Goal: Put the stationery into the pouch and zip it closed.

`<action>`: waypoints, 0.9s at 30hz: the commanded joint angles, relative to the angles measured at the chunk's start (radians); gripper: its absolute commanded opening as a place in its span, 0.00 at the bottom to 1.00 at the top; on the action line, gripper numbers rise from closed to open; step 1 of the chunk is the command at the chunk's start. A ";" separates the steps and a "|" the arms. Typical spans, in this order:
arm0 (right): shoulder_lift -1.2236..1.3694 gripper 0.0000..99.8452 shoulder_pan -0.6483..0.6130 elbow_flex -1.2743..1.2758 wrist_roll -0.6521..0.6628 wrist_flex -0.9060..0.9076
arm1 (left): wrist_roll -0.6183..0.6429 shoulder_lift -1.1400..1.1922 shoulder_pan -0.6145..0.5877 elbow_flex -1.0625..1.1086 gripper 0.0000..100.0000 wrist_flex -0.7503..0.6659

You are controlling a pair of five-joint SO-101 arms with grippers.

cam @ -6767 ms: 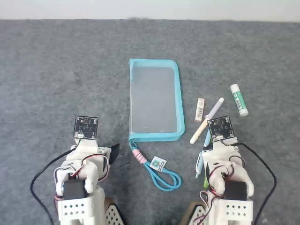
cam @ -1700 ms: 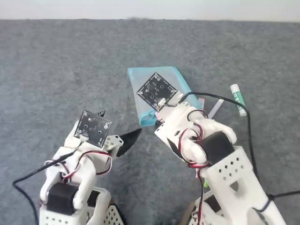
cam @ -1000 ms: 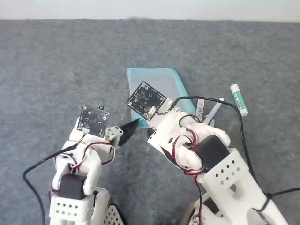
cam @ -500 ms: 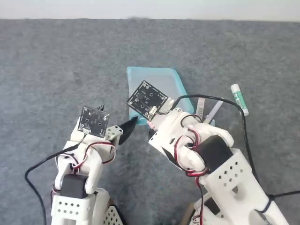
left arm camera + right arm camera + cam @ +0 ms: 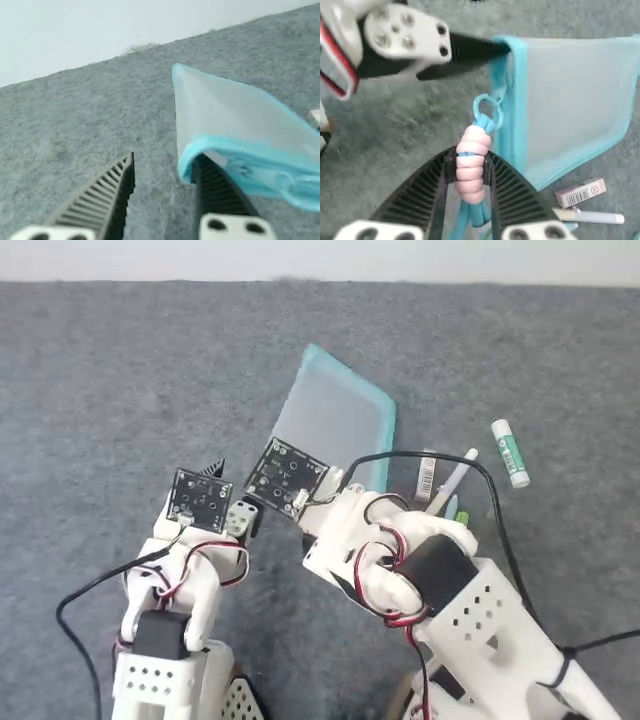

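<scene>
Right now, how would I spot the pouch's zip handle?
Find the pale blue see-through pouch on the grey carpet. From a blue ring at its corner runs a pink ribbed pull, clamped in the right arm's jaws. Nothing else nearby is pink and lumpy.

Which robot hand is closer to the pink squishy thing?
Right. The right gripper is shut on the pink pull; the left gripper is open at the pouch corner, just beyond it.
</scene>
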 commanded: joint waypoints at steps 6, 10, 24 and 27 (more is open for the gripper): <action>-0.018 0.01 0.288 0.014 0.137 0.104 | 0.023 0.025 -0.008 -0.013 0.01 0.003; -0.018 0.01 0.394 0.015 0.169 0.114 | 0.025 0.025 -0.008 -0.019 0.01 0.023; -0.019 0.26 0.088 0.015 0.084 0.104 | 0.058 0.032 0.000 -0.093 0.01 0.106; -0.019 0.36 0.007 0.029 0.130 0.068 | 0.054 0.032 0.000 -0.127 0.01 0.135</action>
